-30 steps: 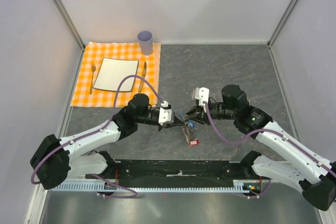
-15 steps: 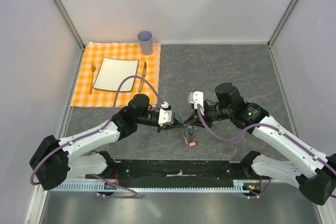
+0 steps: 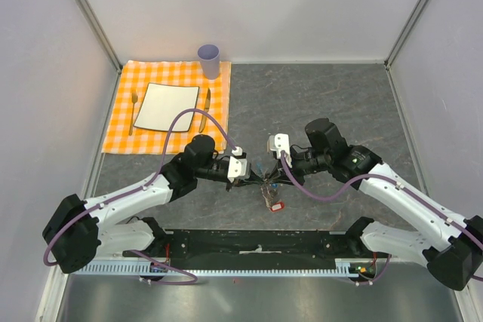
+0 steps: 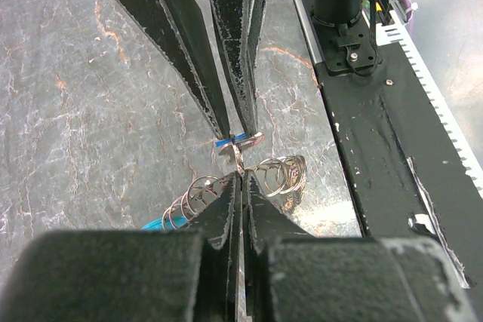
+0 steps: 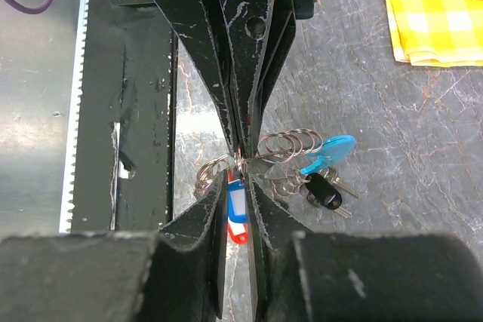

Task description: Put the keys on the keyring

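**Left gripper** (image 3: 252, 174): the jaws are closed to a sliver. They pinch a thin wire of the keyring (image 5: 290, 142), a loop of silver metal chain rings with a curved bright cyan plastic clasp (image 5: 332, 150).

**Right gripper** (image 3: 269, 172): the jaws are almost closed. The tips are closing on a small blue plastic key tag with a white label (image 4: 235, 139). Whether that tag is already threaded on the wire cannot be told.

**Position:** the two grippers meet tip to tip, the left one reaching in from the left and the right one from the right. They meet well above the grey marbled table top (image 3: 324, 103), close to its near edge and about midway across.

**Keyring:** it is held up at the pinch point, and the rings fan out to either side of the fingers. The cyan clasp sits just beside the rings.

**Other keys:**
- A black-headed key (image 5: 323, 192) and further silver keys lie just beside the clasp.
- An oblong red plastic tag (image 3: 277, 205) hangs or lies on the near side of the fingertips, below the pinch. Which of the two cannot be told.

**Surroundings:**
- A black base rail (image 3: 256, 245) runs along the near edge, just in front of the red tag.
- At far left, well apart from the grippers, lies an orange-and-white checked cloth (image 3: 121, 122).
- The cloth carries a square white plate (image 3: 166, 105), with a fork (image 3: 134, 111) to its left and a knife (image 3: 205, 107) to its right.
- A lilac cup (image 3: 209, 59) stands at the cloth's far right corner.
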Controlling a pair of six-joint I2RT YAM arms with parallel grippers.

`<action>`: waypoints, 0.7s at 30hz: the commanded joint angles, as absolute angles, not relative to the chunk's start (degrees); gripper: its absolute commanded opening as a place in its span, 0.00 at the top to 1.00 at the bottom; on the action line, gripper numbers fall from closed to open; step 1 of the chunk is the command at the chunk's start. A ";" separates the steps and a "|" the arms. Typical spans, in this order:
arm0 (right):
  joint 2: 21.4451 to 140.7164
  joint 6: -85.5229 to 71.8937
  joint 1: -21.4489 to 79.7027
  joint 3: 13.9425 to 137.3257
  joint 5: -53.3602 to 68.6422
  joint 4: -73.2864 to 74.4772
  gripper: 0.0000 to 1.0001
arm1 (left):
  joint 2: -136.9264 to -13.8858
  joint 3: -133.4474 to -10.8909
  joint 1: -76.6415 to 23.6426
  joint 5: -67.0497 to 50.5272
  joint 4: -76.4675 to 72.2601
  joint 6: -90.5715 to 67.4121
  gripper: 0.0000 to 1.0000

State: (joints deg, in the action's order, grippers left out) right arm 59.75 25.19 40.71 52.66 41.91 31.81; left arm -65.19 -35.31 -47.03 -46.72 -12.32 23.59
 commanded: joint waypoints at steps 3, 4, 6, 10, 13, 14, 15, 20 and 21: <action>60.29 26.63 40.69 55.11 44.65 31.11 0.80 | -64.16 -37.71 -47.37 -49.13 -12.66 25.40 0.98; 60.38 26.63 40.69 55.11 44.56 30.94 0.81 | -64.07 -37.71 -47.37 -49.22 -12.66 25.40 0.98; 60.38 26.72 40.78 55.11 44.74 31.11 0.82 | -64.16 -37.71 -47.29 -49.31 -12.66 25.14 0.98; 60.64 26.72 40.78 55.02 44.74 30.68 0.83 | -64.16 -37.79 -47.37 -49.74 -12.66 25.31 0.98; 60.82 26.63 40.78 54.93 45.09 30.59 0.86 | -64.07 -37.79 -47.37 -50.10 -12.57 25.31 0.98; 60.82 26.63 40.78 55.02 45.17 30.59 0.87 | -64.07 -37.79 -47.37 -50.18 -12.57 25.31 0.98; 60.91 26.54 40.69 55.02 45.26 30.50 0.87 | -63.99 -37.88 -47.29 -50.19 -12.66 25.31 0.98; 61.00 26.54 40.69 55.02 45.61 30.15 0.98 | -64.16 -38.06 -47.29 -50.54 -12.31 25.40 0.98; 61.17 26.54 40.78 55.02 45.70 30.06 1.00 | -64.42 -38.06 -47.37 -50.54 -12.30 25.40 0.98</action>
State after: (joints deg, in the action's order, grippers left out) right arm 60.71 25.36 40.66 52.69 43.48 31.79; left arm -65.19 -35.40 -47.00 -48.42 -11.64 23.59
